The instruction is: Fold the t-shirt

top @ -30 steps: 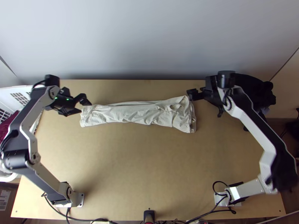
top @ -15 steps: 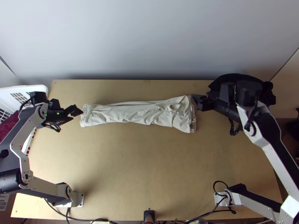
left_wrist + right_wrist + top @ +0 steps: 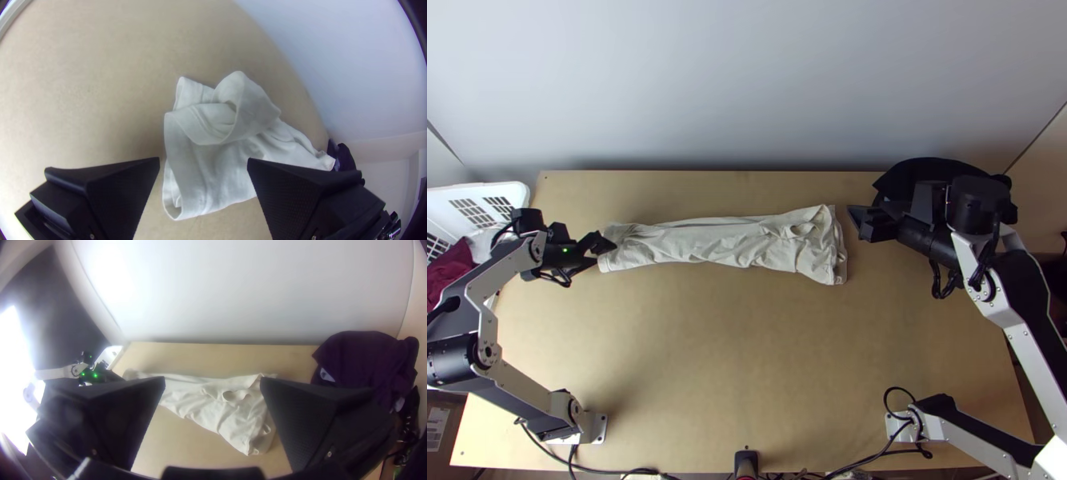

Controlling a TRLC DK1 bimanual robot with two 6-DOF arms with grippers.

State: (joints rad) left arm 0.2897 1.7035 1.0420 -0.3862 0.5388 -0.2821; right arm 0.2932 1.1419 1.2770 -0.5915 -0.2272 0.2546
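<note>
T-shirt (image 3: 723, 242) lies as a long, creased strip across the far part of the wooden table (image 3: 731, 352). Left gripper (image 3: 604, 251) stands at its left end — fingers wide apart, nothing held. Right gripper (image 3: 857, 223), near the right end — likewise wide apart, holding nothing.

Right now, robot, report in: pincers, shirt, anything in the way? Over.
Left pincer open at left end of T-shirt; right pincer open, beyond its right end. T-shirt lies in a long wrinkled strip, unheld. Dark cloth near right pincer, off T-shirt.
</note>
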